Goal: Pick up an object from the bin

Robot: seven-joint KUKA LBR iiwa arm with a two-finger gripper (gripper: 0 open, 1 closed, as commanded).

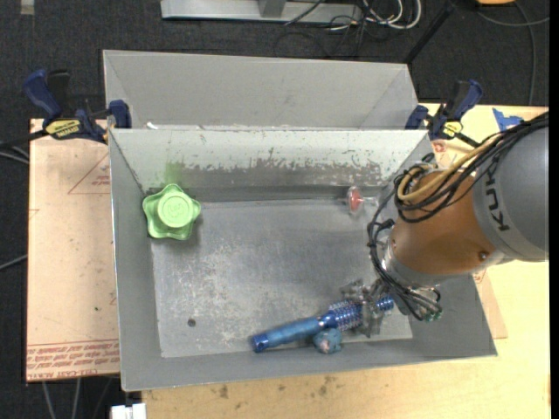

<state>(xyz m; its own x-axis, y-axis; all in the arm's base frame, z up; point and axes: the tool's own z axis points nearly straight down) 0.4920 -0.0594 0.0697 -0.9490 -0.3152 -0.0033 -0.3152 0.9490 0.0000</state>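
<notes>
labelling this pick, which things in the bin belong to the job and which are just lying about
Job: hand, front right; blue tool, its ribbed end by the hand.
Lying about: green cap, back left; small red thing, back right; small bit beside the tool.

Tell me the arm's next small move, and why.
Probably ease the gripper a little toward the view's left, along the blue rod-shaped toy, before any grasp. It sits over the toy's ribbed right end by the front wall, where a grip might slip off the tip. The green flower-shaped cap lies far away, at the back left.
</notes>
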